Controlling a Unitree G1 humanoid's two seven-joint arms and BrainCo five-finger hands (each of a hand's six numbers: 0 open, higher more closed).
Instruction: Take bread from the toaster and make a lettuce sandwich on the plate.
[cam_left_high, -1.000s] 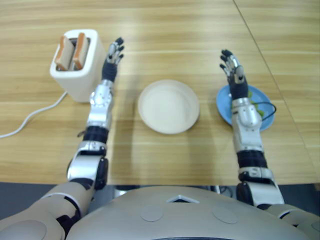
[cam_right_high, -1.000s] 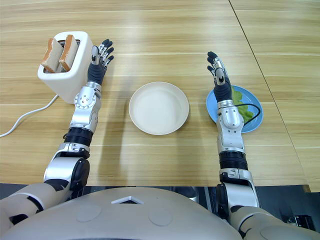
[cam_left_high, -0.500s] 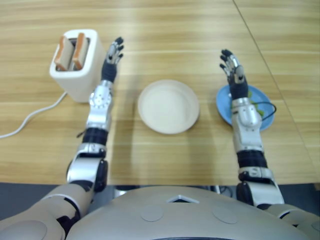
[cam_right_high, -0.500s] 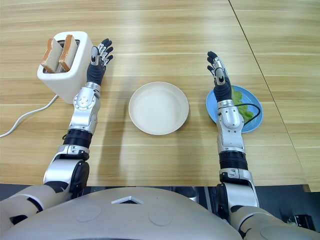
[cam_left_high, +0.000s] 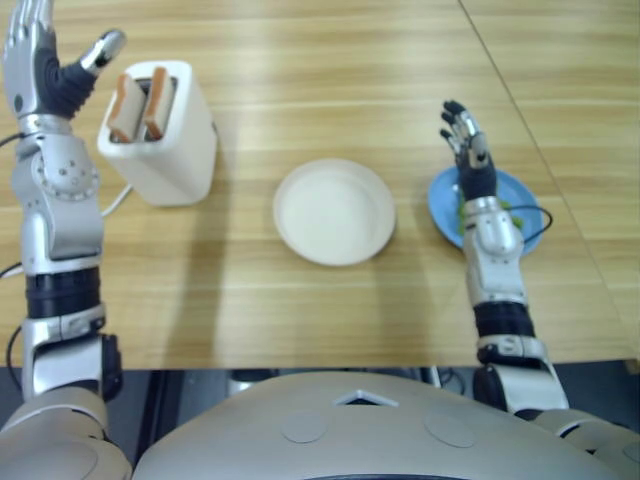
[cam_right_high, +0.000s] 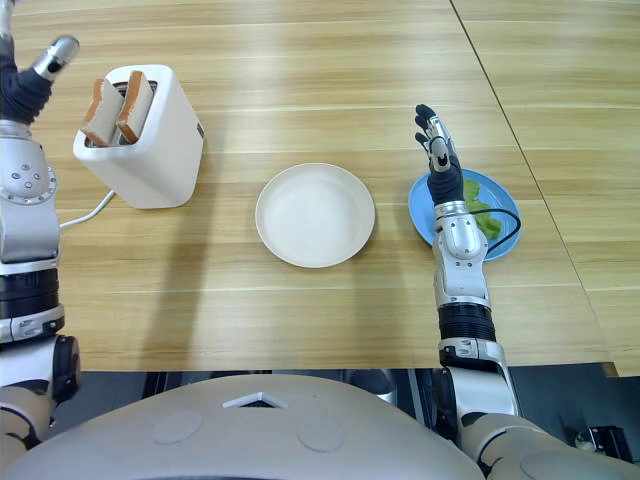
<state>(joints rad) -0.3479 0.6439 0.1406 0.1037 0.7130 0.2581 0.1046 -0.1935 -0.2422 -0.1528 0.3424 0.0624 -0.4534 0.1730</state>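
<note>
A white toaster (cam_left_high: 160, 135) stands at the table's back left with two slices of bread (cam_left_high: 142, 102) sticking out of its slots. My left hand (cam_left_high: 45, 70) is raised high to the left of the toaster, open, thumb toward it, holding nothing. An empty cream plate (cam_left_high: 334, 211) lies at the table's middle. To its right a blue plate (cam_right_high: 503, 236) holds green lettuce (cam_right_high: 486, 218). My right hand (cam_right_high: 436, 143) is held open over the blue plate's left edge, its forearm covering part of the plate.
The toaster's white cord (cam_right_high: 82, 207) runs off leftward behind my left forearm. A black wire (cam_right_high: 513, 226) from my right arm loops over the blue plate. A seam in the table (cam_right_high: 510, 120) runs diagonally at the right.
My left arm has swung from the toaster's right side up and over to its left side, much nearer the camera. The right arm has stayed put. The view has shifted slightly.
</note>
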